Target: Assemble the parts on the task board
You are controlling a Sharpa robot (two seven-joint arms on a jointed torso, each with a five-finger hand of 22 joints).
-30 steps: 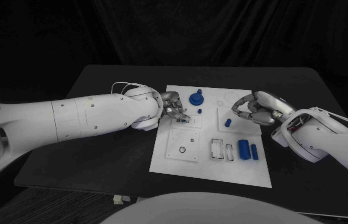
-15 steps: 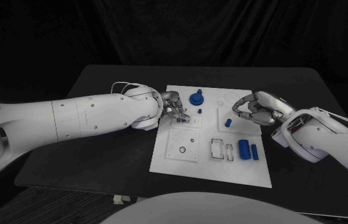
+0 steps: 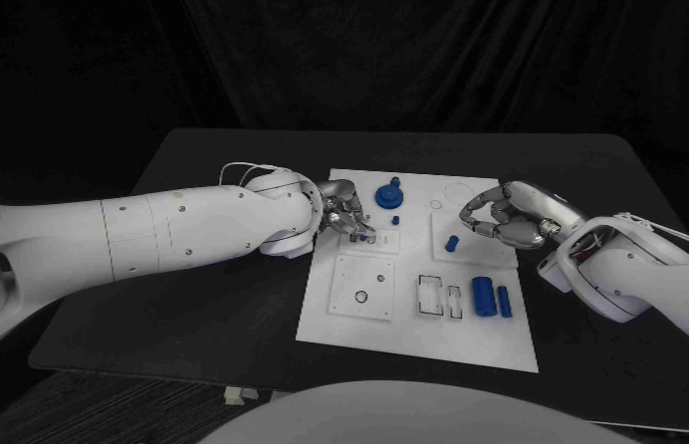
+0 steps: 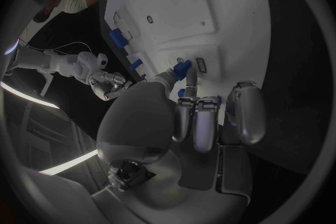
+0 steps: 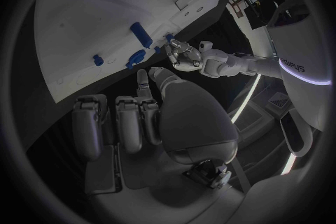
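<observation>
The white task board (image 3: 416,320) lies mid-table. My left hand (image 3: 344,215) is over the board's left edge; in the left wrist view its thumb and fingers (image 4: 192,120) pinch a small blue part (image 4: 182,69) above the board (image 4: 210,5). My right hand (image 3: 503,215) hovers at the board's right edge with its fingers (image 5: 129,120) curled in and nothing in them. A short blue part (image 3: 449,243) stands just left of it. A round blue knob (image 3: 387,196) and a small blue peg (image 3: 395,220) stand beside the left hand.
Two blue cylinders (image 3: 484,295) lie side by side near the board's right front, next to black-outlined rectangular slots (image 3: 431,295). A square plate with small holes (image 3: 362,290) is at the board's left front. Black table (image 3: 201,305) surrounds the board.
</observation>
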